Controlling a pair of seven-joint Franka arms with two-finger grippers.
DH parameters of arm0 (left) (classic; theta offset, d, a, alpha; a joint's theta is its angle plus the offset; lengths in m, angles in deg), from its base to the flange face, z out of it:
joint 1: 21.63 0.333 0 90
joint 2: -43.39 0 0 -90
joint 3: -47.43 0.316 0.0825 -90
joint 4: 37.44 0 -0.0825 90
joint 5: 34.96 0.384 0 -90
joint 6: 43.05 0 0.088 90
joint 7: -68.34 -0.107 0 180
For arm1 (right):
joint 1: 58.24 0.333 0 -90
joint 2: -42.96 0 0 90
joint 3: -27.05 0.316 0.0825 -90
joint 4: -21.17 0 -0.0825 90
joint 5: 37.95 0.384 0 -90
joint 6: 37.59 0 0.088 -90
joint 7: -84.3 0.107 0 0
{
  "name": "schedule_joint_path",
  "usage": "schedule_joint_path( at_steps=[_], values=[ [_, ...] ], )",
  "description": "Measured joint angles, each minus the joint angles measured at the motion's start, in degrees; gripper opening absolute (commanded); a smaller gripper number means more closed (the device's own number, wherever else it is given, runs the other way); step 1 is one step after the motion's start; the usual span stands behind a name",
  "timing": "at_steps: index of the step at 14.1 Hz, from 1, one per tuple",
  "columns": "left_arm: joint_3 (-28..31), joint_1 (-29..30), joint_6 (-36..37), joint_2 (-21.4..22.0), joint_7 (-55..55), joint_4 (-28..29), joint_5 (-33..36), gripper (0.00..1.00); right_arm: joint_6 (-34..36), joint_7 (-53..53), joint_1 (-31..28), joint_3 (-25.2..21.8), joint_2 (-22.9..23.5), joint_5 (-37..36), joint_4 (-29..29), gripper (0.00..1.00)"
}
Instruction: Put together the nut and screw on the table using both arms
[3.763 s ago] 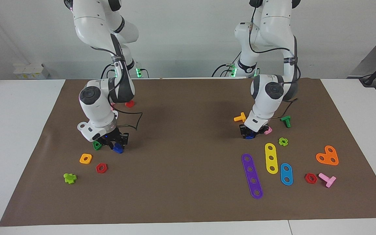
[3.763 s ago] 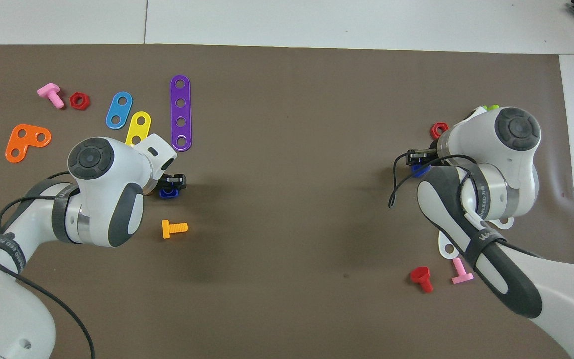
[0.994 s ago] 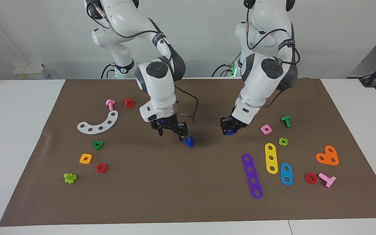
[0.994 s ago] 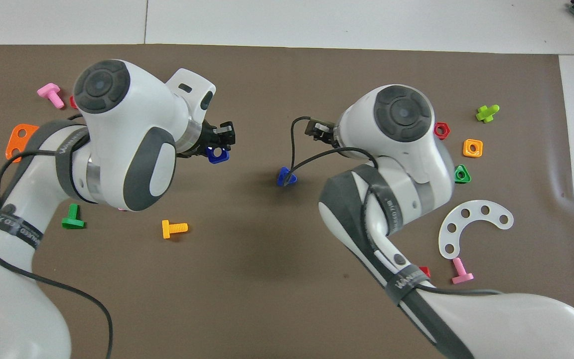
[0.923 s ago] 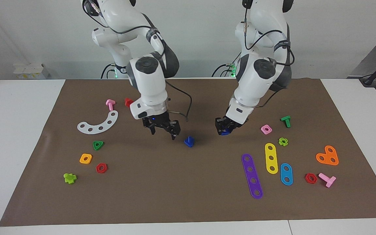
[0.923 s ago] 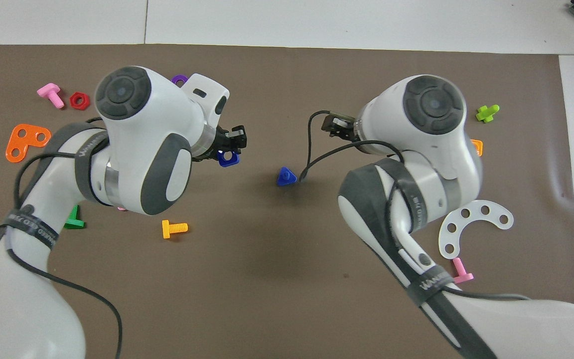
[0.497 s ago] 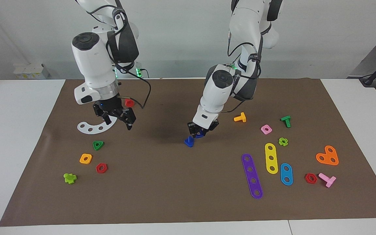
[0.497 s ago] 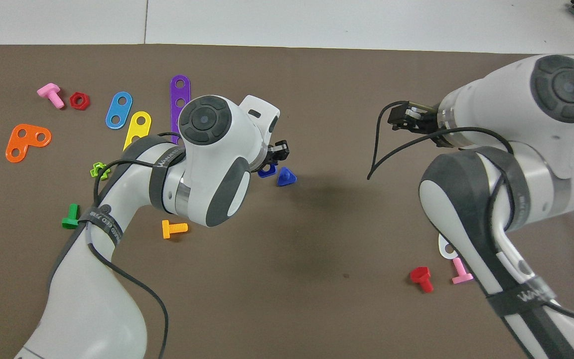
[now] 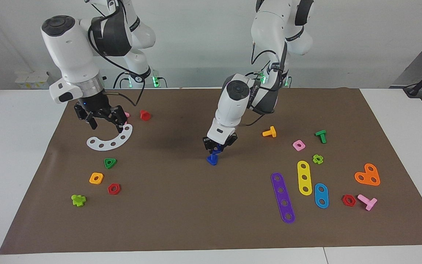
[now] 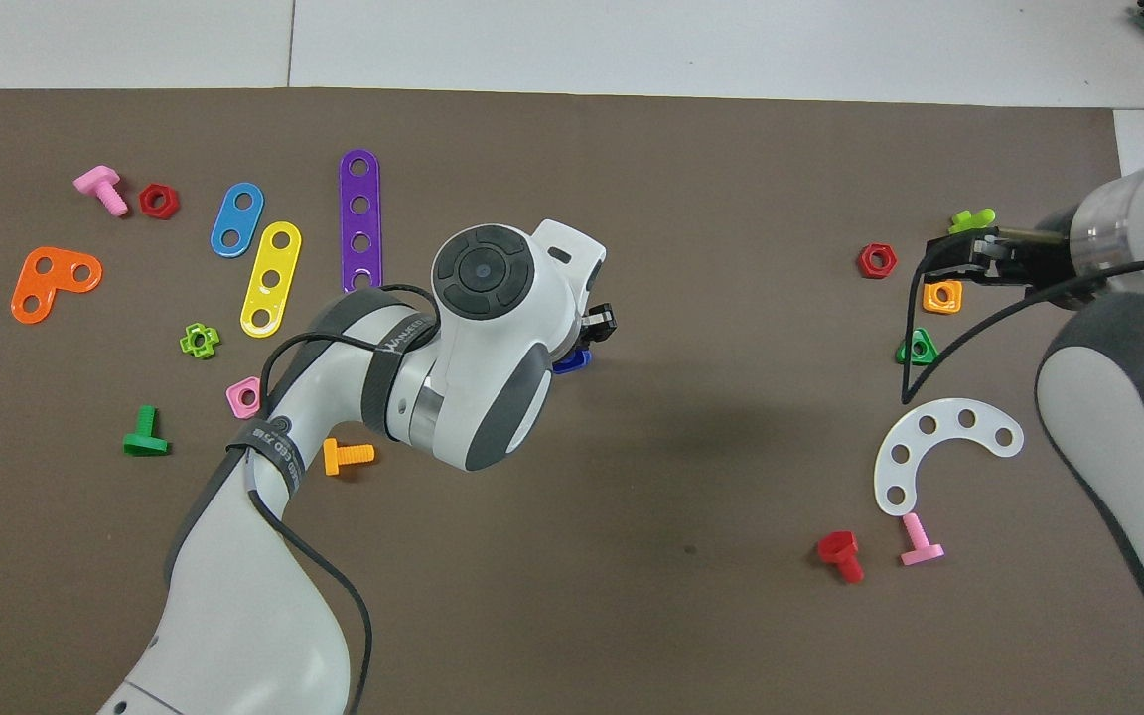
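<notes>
I see my left gripper [image 9: 215, 146] low over the middle of the brown rectangular mat [image 9: 181, 220], its fingers closed on the small blue square plastic nut [image 9: 217, 147]. The nut hangs directly above the small dark blue plastic toy bolt [image 9: 212, 160], which stands on its wide head on the mat with its shaft pointing up. In the facing view the nut sits at the tip of that shaft; I cannot tell whether the two touch or whether the shaft has entered the hole. From overhead, the left arm's wrist covers most of both parts, and only a sliver of blue [image 10: 572, 362] shows beside the gripper.

My right gripper [image 9: 103, 118] is raised in the air toward the right arm's end of the table, its fingers spread wide with nothing between them. It hangs over the small nuts near the white curved plastic strip with holes [image 9: 110, 141], well apart from the bolt and nut. Near that strip lie a green triangular nut [image 9: 110, 162], an orange square nut [image 9: 96, 178], a red hexagonal nut [image 9: 114, 189] and a red bolt [image 9: 145, 115].

Toward the left arm's end, an orange T-shaped bolt [image 9: 269, 132] and a pink square nut [image 9: 298, 145] lie on the mat, clear of the left gripper.
</notes>
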Motion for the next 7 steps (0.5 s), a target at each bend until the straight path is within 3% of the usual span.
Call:
schedule_joint_path(
  at_steps=[7],
  values=[
    [0.22, -0.09, -4.12, -1.4, 0.19, 1.18, 0.0, 0.0, 11.58, -9.53, -1.42, -0.03, -0.81, 0.09, -5.68, 1.0]
  ],
)
